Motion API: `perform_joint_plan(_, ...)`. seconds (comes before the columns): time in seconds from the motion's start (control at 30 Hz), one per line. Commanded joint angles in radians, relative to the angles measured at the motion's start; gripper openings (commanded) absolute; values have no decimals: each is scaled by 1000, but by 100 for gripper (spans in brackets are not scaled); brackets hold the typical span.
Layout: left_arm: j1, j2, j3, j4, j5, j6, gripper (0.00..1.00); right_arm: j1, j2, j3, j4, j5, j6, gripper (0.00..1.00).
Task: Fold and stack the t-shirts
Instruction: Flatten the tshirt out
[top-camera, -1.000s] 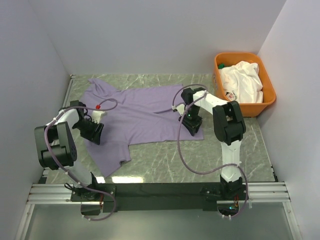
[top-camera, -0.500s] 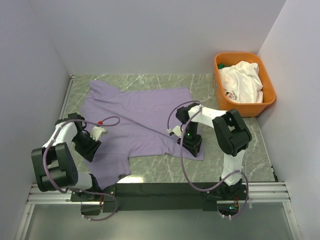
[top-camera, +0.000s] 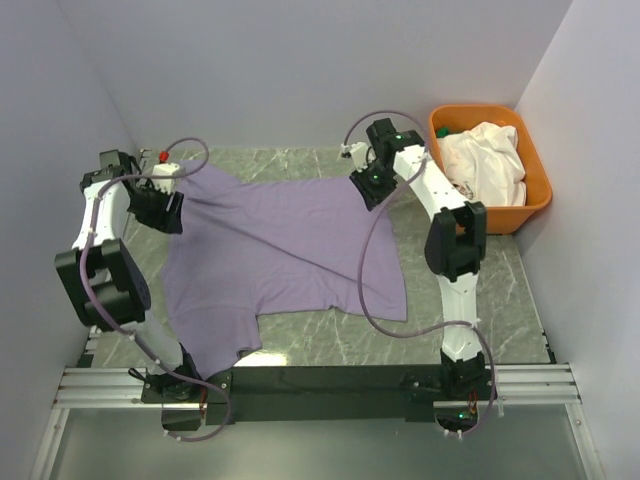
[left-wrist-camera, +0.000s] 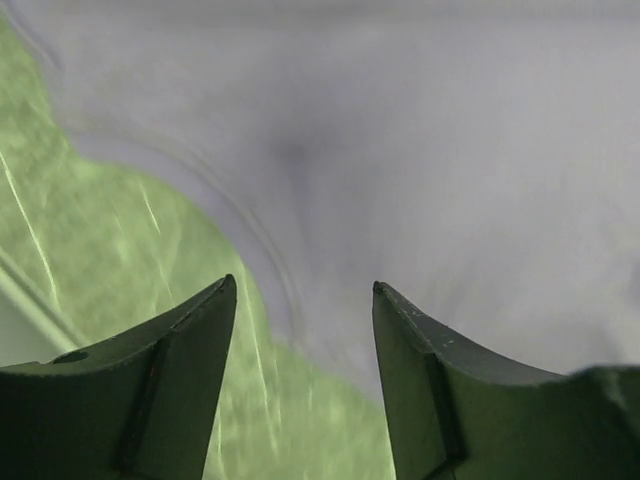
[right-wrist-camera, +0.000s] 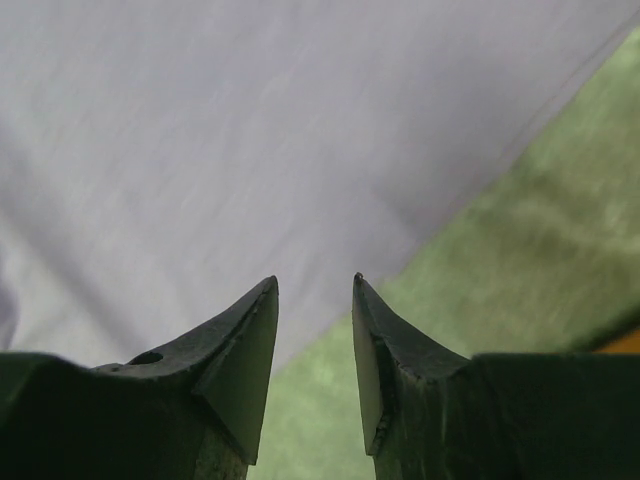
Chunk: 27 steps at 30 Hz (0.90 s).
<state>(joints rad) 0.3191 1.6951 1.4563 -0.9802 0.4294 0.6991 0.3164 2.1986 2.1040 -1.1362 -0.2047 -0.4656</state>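
The lavender t-shirt (top-camera: 270, 250) lies spread flat on the green marbled table, filling its left and middle. My left gripper (top-camera: 168, 212) hovers over the shirt's far left corner; in the left wrist view (left-wrist-camera: 305, 290) its jaws are open, with the shirt's curved edge (left-wrist-camera: 400, 180) and bare table between them. My right gripper (top-camera: 368, 190) hovers over the shirt's far right corner; in the right wrist view (right-wrist-camera: 315, 282) its jaws are apart and empty over the shirt's edge (right-wrist-camera: 250, 150). The white t-shirt (top-camera: 487, 160) lies crumpled in the orange tub.
The orange plastic tub (top-camera: 538, 200) stands at the far right against the wall. Grey walls close in the table on the left, far and right sides. A black rail (top-camera: 320, 385) with the arm bases runs along the near edge.
Both arms have swung from the shirt's nearer part to its far corners. The shirt now lies with its near edge closer to the rail.
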Motion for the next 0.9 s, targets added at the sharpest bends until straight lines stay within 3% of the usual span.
perform_joint_plan(0.0, -6, 107, 126, 110, 75, -193, 62, 15, 122, 102, 70, 74, 74, 43)
perform_joint_plan(0.27, -31, 241, 213, 155, 55, -280, 63, 15, 240, 169, 256, 203, 99, 41)
perform_joint_plan(0.43, -37, 264, 203, 160, 37, -294, 63, 13, 309, 176, 191, 333, 68, 36)
perform_joint_plan(0.87, -37, 285, 101, 132, -95, -248, 63, -30, 317, 142, 21, 442, 45, 34)
